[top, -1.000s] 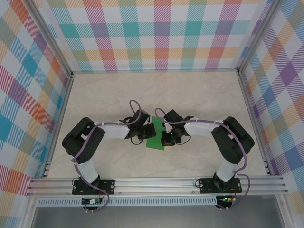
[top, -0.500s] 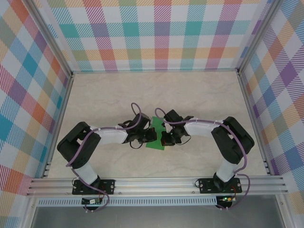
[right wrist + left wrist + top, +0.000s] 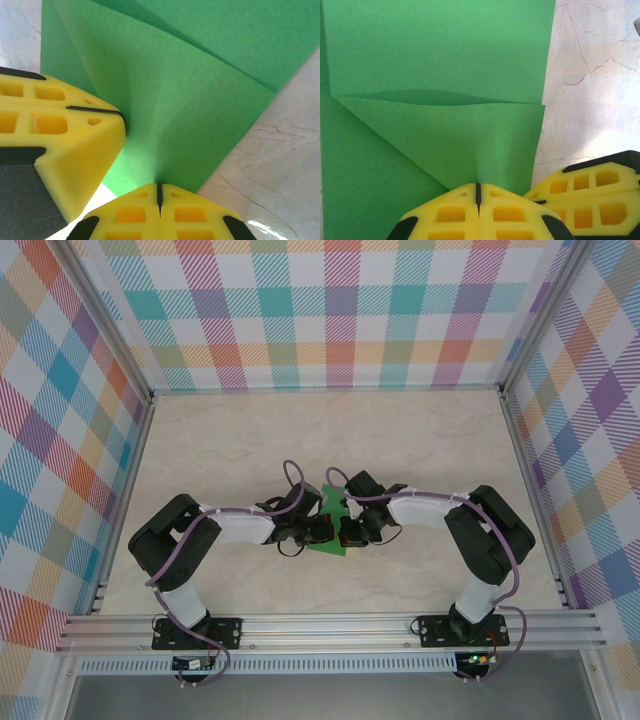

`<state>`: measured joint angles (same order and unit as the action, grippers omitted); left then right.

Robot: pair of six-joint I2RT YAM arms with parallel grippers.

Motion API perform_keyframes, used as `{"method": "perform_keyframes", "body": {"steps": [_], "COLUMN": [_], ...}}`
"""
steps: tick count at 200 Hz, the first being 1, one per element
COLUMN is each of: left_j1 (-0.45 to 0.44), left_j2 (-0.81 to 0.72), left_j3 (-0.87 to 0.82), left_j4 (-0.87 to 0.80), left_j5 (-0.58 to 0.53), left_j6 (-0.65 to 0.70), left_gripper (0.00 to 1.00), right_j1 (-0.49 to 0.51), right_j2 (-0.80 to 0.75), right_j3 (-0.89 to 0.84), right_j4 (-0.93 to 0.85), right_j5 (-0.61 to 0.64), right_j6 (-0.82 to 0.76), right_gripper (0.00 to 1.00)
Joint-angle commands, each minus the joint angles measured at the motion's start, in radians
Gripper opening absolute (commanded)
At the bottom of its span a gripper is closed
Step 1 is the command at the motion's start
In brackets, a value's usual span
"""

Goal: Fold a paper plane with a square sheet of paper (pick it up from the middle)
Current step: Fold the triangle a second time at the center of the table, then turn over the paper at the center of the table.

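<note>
Left pincer (image 3: 320,531) and right pincer (image 3: 346,533) seemingly pinch the green paper (image 3: 331,503).

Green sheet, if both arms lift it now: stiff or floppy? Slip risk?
Likely floppy: the green sheet bows open at its fold. Probably very light, being thin. Slip seems unlikely: it puckers where the left gripper and right gripper pinch it with shut jaws.

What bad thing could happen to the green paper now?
1. The left claw and the right claw are both shut on the green paper, close together. If they pull in different ways, it might tear.
2. The paper bulges up next to each pinch, so pressing down now could make a crooked crease.
3. The claws sit side by side with hardly any room, so they might bump.
</note>
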<state>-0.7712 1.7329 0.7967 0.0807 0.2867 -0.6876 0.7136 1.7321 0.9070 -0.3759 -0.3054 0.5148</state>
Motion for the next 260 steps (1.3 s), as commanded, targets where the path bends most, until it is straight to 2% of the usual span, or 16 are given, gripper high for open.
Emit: {"method": "perform_keyframes", "body": {"steps": [1,28,48,139,180,204,240,260], "left_j1": [-0.006,0.015,0.049,0.217,0.252,0.251,0.246,0.231], "left_j2": [0.031,0.014,0.008,0.071,0.008,-0.065,-0.169,-0.207], "left_j3": [0.003,0.007,0.012,0.113,0.148,0.128,0.032,-0.020], "left_j4": [-0.073,-0.111,-0.119,-0.158,-0.194,-0.201,-0.154,-0.115], "left_j5": [-0.132,-0.201,-0.205,-0.114,-0.058,-0.039,-0.020,-0.009], "left_j6": [0.005,-0.006,0.002,0.137,0.135,0.093,-0.014,-0.075], "left_gripper": [0.02,0.02,0.02,0.03,0.11,0.24,0.45,0.53], "right_j1": [0.006,0.006,0.005,0.006,0.005,0.004,-0.037,-0.077], "right_j2": [0.066,0.069,0.070,0.089,0.019,-0.072,-0.164,-0.160], "right_j3": [-0.029,-0.040,-0.046,-0.051,-0.008,0.045,0.079,0.072], "right_j4": [-0.085,-0.100,-0.102,-0.097,-0.091,-0.067,-0.068,-0.064], "right_j5": [0.097,0.122,0.131,0.130,0.059,0.024,0.093,0.108], "right_j6": [-0.020,-0.033,-0.038,-0.043,-0.008,0.044,0.099,0.096], "right_gripper": [0.00,0.00,0.00,0.00,0.02,0.08,0.34,0.44]}}
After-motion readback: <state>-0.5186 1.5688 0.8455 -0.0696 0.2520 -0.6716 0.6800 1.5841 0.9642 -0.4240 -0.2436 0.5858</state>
